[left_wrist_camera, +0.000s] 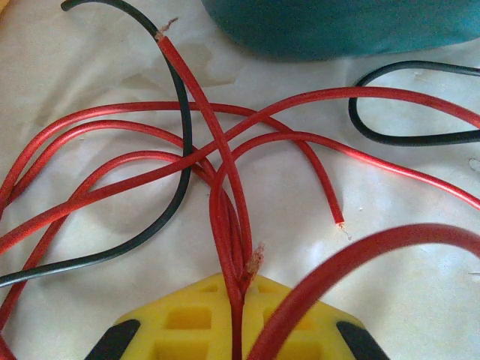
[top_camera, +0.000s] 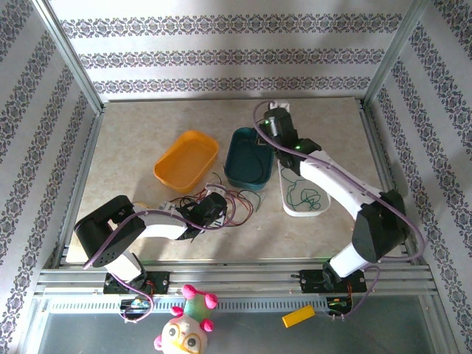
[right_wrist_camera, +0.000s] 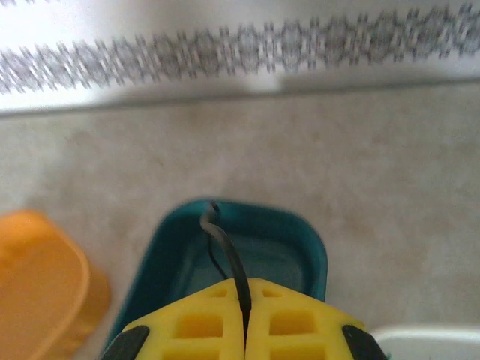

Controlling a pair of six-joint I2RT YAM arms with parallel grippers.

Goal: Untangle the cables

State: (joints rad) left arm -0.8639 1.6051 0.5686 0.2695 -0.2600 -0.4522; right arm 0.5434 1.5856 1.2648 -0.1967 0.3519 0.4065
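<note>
Where the tabletop (top_camera: 133, 140) carries the work area, we note three trays near its middle: an orange tray (top_camera: 184, 162), a teal tray (top_camera: 243, 158) just beside it, and a white tray (top_camera: 302, 212) to the right. The right arm (top_camera: 332, 184) reaches across the white tray and covers part of it. The cables (top_camera: 237, 199) lie in a loose tangle on the tabletop, just in front of the orange and teal trays. A green strand (top_camera: 304, 198) lies coiled inside the white tray. In the left wrist view the red strands (left_wrist_camera: 352, 91) cross one another repeatedly, with a black strand (left_wrist_camera: 184, 180) passing among them (cut ends show frayed bare wire). The left claw (left_wrist_camera: 241, 300) is closed on red strands. The right claw (right_wrist_camera: 245, 304), above the teal tray, is closed on a second black strand (right_wrist_camera: 225, 244).
</note>
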